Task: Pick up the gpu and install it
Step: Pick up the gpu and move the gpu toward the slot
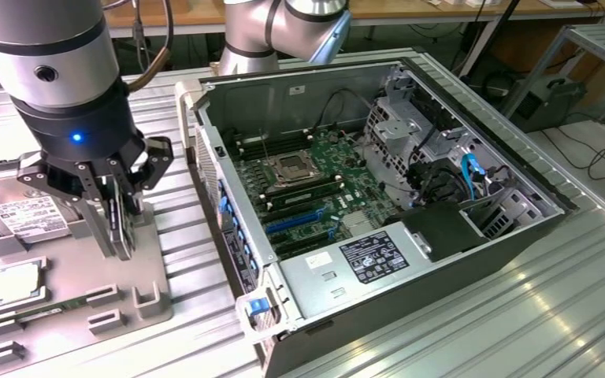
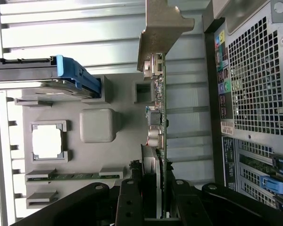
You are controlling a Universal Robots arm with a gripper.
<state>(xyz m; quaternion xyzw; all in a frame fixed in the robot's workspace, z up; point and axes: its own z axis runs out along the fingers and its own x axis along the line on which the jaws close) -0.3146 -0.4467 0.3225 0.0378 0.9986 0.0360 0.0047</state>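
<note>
- The gripper point(image 1: 116, 206) is clamping its fingers on the gpu point(image 1: 124, 235), holding the card edge-on.
- The gpu is hanging over the grey parts tray point(image 1: 82, 276), near the tray's edge toward the exterior view's right.
- The open computer case point(image 1: 387, 197) is sitting just beside the tray on that same side.
- A hard drive point(image 1: 29, 214) is lying on the tray's far part.

Counted: one gpu point(image 2: 159, 120), one hard drive point(image 1: 29, 214), one CPU point(image 1: 19, 285), one RAM stick point(image 1: 50, 309), one tray point(image 1: 139, 272), one open PC case point(image 1: 439, 291).
</note>
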